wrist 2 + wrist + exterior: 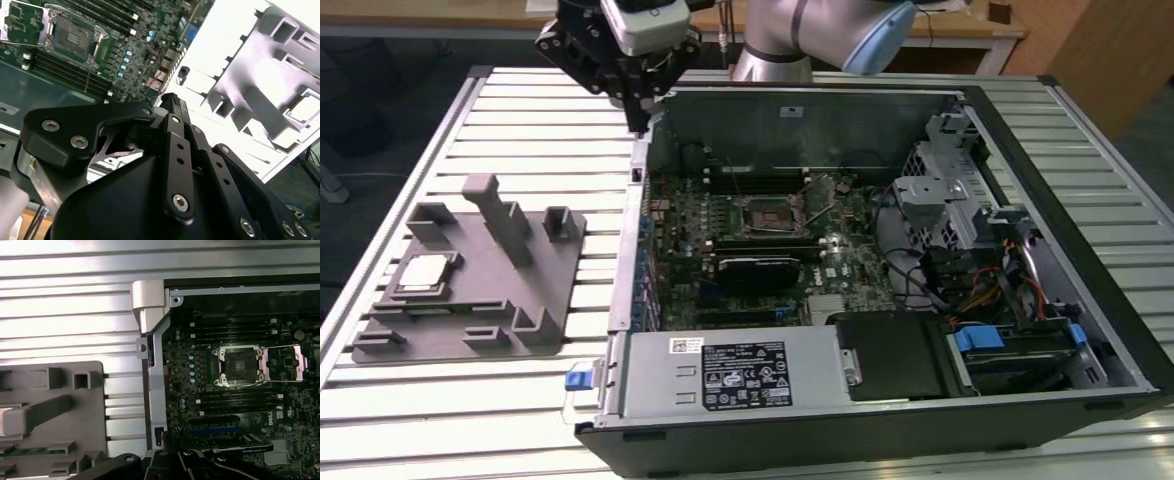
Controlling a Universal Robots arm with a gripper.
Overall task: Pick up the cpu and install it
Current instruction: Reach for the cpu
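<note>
The cpu (424,272) is a small silver-topped square lying flat in a recess of the grey plastic fixture (480,300), at the exterior view's left; in the second wrist view the cpu (305,107) sits in the same fixture (260,90). My gripper (640,118) hangs above the back left corner of the open computer case (627,300), well apart from the cpu. Its black fingers (170,102) meet at the tip with nothing between them. The empty black socket (771,215) on the motherboard shows with its metal frame open in both wrist views (74,36) (241,365).
The case's raised side wall (152,365) stands between the fixture and the motherboard. Upright posts (500,215) rise from the fixture. Inside the case are a power supply (727,370), drive cages (947,190) and cables (987,280). All rests on a slatted metal table (520,130).
</note>
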